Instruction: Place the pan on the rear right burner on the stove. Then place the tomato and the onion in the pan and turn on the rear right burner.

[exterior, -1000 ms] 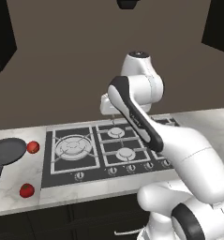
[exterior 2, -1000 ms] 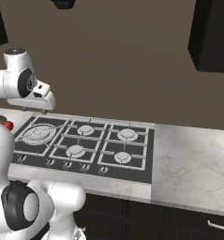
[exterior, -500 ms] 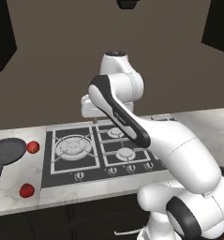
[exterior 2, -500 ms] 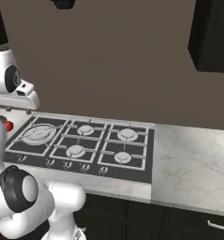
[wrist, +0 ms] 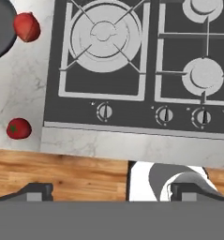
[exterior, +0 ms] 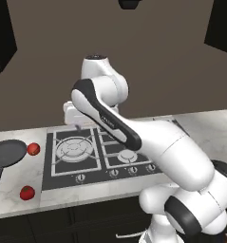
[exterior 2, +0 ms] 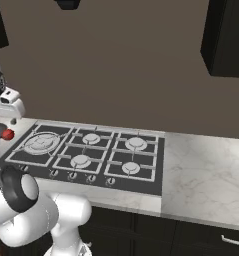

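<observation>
1. We see the stove (exterior: pixel 98 154) set in the marble counter (exterior 2: pixel 206 170), its rear right burner (exterior 2: pixel 136 143) near the back edge, bare.
2. We find the pan (exterior: pixel 7 154) empty at the counter's left end, beside the stove.
3. Our gripper (wrist: pixel 108 191) hangs above the stove's front edge, jaws wide, holding nothing.
4. Two red items (wrist: pixel 26 26) (wrist: pixel 18 128) lie near the pan.
</observation>
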Controlling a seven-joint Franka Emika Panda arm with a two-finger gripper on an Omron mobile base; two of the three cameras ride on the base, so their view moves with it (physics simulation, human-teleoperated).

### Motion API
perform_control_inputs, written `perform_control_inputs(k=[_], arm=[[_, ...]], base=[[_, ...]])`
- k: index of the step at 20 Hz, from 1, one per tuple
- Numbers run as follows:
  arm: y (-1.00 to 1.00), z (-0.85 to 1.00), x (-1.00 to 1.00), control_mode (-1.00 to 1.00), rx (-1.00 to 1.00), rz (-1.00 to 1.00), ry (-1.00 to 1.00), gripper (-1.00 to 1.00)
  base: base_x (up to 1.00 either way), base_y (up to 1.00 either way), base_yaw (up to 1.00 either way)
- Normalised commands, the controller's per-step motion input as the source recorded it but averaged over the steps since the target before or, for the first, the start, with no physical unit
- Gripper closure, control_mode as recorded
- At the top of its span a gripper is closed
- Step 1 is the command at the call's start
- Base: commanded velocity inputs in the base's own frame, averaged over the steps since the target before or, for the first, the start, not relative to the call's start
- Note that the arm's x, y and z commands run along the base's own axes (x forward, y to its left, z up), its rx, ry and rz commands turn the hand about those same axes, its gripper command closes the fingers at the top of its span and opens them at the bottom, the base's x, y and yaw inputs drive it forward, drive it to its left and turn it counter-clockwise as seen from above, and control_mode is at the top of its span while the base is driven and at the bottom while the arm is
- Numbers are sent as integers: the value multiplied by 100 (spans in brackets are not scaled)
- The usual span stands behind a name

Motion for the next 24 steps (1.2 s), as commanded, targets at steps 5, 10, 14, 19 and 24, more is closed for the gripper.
perform_control_inputs(k=[5,10,14,19,24], arm=[[53,-15,-12,-100,0,5,6,-100],[56,-14,-7,-100,0,4,7,-100],[53,-12,-2,-100,0,3,7,-100],[57,-15,0,-100,0,2,8,-100],[52,-20,0,-100,0,2,5,-100]], base=[[0,0,0],[0,0,0],[0,0,0],[0,0,0],[0,0,0]])
